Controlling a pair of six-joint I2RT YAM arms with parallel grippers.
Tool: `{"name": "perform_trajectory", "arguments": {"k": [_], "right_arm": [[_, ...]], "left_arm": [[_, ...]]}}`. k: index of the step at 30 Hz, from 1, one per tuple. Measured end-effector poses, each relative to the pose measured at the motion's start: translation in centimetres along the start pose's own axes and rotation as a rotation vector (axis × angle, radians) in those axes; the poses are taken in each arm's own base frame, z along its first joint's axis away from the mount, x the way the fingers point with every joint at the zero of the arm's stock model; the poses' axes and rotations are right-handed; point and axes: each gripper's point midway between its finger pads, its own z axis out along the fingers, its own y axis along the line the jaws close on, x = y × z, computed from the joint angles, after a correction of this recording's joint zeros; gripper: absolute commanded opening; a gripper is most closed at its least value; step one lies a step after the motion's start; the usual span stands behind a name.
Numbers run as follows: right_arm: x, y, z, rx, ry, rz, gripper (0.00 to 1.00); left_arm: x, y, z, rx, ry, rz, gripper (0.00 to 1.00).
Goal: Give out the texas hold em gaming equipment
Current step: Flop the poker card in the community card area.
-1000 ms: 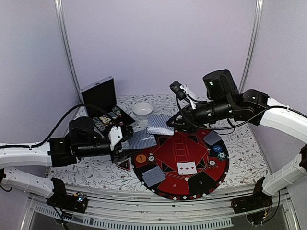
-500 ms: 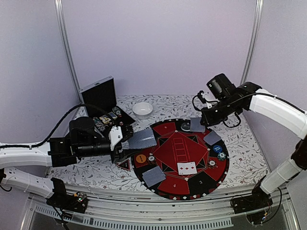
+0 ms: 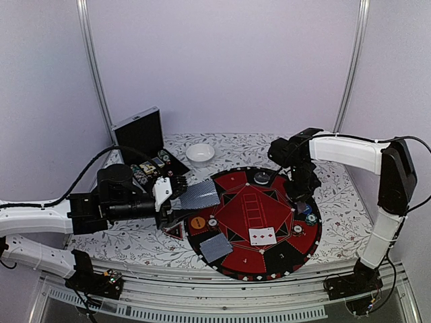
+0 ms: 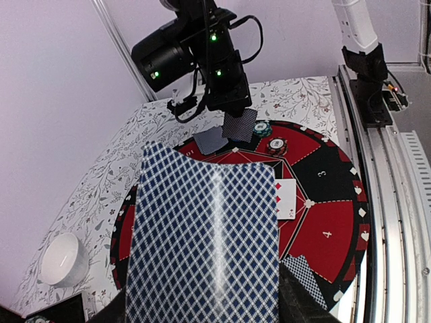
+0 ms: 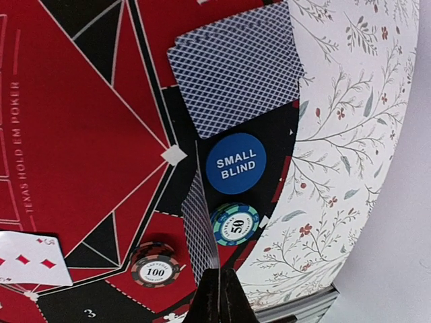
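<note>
We see the right tool [image 5: 219, 286] pinching one card [image 5: 200, 229] edge-up above the mat [image 5: 81, 134], long axis pointing toward the blue disc [image 5: 236, 163], the left tool [image 3: 176, 196] clamped on a deck of cards, back up, lengthwise toward the mat.

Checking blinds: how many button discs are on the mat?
3: an orange disc at the left of the mat, a blue disc near its right edge beside a card, a dark disc at the back. Others may be hidden.

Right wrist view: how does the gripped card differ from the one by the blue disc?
The held card stands on edge, pinched by the right gripper; the flat card lies loose on the mat. The held card shows a sliver, the flat card its whole back. Same blue-checked backs.
</note>
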Motion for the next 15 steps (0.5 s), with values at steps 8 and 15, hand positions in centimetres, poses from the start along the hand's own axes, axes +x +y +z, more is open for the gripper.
{"name": "perform_trajectory", "arguments": {"k": [8,15], "right_arm": [[0.3,4.4,2.3,0.056,0.079,-0.106,0.02],[-0.2,10.7,3.1,-0.097,0.083,-0.188,0.02]], "left_arm": [[0.0,0.0,0.0,0.0,0.0,0.0,0.53],[0.0,0.0,0.0,0.0,0.0,0.0,0.53]]}}
